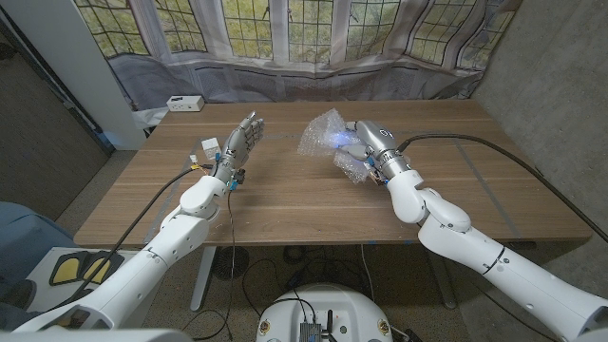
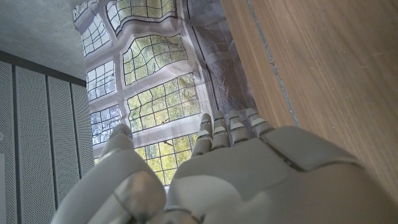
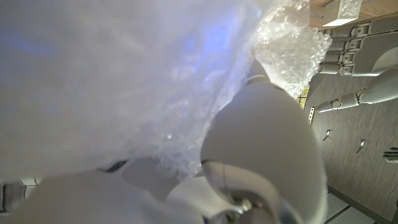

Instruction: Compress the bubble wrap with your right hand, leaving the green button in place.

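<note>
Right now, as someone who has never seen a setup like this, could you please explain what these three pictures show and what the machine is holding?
This is a two-armed robot standing at a wooden table, with a humanlike hand on each arm. The wide picture comes from a camera on its head, looking down. The other two come from cameras on its wrists and appear turned around. The right hand grips a crumpled sheet of clear bubble wrap, which crowds the right wrist view. The left hand holds nothing, its fingers apart and raised off the table. A small white box sits at the far left corner. I cannot make out a green button.
</note>
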Controlling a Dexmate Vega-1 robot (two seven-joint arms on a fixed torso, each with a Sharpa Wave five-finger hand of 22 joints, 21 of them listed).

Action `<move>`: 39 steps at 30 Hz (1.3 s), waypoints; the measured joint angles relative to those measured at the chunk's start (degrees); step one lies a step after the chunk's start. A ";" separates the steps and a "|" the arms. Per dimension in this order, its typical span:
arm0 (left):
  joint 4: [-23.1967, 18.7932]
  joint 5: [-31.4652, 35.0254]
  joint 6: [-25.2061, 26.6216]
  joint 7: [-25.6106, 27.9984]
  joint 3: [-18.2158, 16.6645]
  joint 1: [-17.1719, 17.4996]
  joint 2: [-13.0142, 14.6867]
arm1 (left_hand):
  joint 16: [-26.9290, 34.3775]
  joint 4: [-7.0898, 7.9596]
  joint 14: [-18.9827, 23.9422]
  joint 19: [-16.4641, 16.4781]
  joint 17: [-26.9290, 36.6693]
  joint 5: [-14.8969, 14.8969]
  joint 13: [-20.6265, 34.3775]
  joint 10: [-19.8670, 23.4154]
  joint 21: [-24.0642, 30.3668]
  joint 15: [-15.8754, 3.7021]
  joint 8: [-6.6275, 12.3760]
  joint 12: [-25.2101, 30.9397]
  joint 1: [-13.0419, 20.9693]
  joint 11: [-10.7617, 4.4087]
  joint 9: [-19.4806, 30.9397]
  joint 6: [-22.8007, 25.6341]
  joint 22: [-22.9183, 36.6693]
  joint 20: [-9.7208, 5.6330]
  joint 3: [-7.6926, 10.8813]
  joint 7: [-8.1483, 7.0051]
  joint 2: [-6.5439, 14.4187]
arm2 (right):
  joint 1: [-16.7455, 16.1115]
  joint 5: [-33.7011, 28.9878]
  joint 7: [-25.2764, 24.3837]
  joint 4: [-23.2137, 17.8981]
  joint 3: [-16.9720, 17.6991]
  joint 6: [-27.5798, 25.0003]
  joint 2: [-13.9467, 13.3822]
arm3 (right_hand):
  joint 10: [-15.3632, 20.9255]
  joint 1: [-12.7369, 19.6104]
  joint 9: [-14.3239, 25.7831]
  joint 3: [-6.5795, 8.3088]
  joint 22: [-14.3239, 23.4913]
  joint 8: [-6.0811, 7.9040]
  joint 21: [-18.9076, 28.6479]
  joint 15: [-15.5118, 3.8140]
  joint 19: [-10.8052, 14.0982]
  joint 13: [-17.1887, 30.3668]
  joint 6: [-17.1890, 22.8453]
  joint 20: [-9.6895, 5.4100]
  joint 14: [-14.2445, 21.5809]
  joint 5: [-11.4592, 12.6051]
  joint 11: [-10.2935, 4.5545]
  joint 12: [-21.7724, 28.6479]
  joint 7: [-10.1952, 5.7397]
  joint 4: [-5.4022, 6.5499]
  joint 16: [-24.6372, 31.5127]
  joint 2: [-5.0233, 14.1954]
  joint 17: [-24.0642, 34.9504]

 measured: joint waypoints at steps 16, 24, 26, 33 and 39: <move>0.41 -0.16 0.00 -0.36 0.00 -0.33 0.02 | 0.00 0.00 0.00 0.00 0.00 0.00 0.00 0.00 0.00 0.00 0.00 0.00 -0.37 0.00 0.00 0.32 0.00 0.00 0.00 -0.31 0.37 | -0.73 -0.23 -1.65 -0.02 0.41 0.89 0.19 | 0.96 -3.69 -6.80 -0.48 -3.83 -6.45 -0.29 2.24 -5.69 -9.73 -0.94 1.82 -4.49 0.01 2.46 -5.07 1.87 0.76 -8.16 1.20 -8.10; 0.22 -0.17 0.38 -0.37 0.00 -0.36 0.28 | 0.00 0.00 0.10 -0.29 0.00 0.00 -0.01 0.00 0.00 0.09 0.00 0.00 -0.37 0.00 0.00 0.33 0.00 0.29 0.00 -0.30 0.37 | -1.08 -0.34 -1.69 -0.58 0.69 0.73 -0.06 | -1.10 -5.20 -11.51 0.37 -4.92 -11.42 -1.52 3.55 -7.38 -15.26 -1.66 2.46 -6.43 0.02 4.37 -9.30 2.59 0.31 -12.74 0.32 -12.62; 0.15 -0.17 0.50 -0.38 0.00 -0.36 0.32 | 0.00 0.00 0.32 -0.29 0.00 0.00 -0.01 0.00 0.00 0.32 0.00 0.00 -0.37 0.00 0.00 0.33 0.00 0.29 0.00 -0.30 0.37 | -1.12 -0.38 -1.63 -0.68 0.72 0.62 -0.12 | -1.13 -5.17 -12.20 0.64 -4.92 -12.16 -1.79 3.59 -7.66 -16.12 -1.66 2.75 -6.63 0.02 4.41 -10.05 2.59 0.12 -13.21 0.30 -13.09; -0.15 -0.18 0.73 -0.38 0.01 -0.37 0.41 | 0.00 0.00 0.32 -0.29 0.00 0.00 -0.01 0.00 0.00 0.32 0.00 0.00 -0.37 0.00 0.00 0.52 0.00 0.29 0.00 -0.10 0.37 | -1.19 -0.76 -1.04 -1.07 0.75 -0.05 -0.28 | -2.28 -5.40 -14.06 1.24 -5.20 -14.11 -2.55 3.69 -9.02 -18.38 -2.02 3.10 -8.13 0.02 4.56 -11.96 2.94 -0.25 -14.21 0.52 -13.83; -0.21 -0.21 0.75 -0.31 0.01 -0.37 0.41 | 0.00 0.00 0.32 0.03 0.00 0.00 -0.01 0.00 0.00 0.32 0.00 0.00 -0.37 0.00 0.28 0.52 0.00 0.60 0.00 -0.10 0.37 | -1.19 -1.04 -0.42 -1.41 0.75 -0.53 -0.44 | -3.60 -4.82 -15.41 2.45 -5.20 -15.50 -3.12 4.00 -9.58 -20.15 -2.40 3.25 -9.07 0.11 4.84 -13.90 2.66 -1.47 -14.32 1.06 -13.84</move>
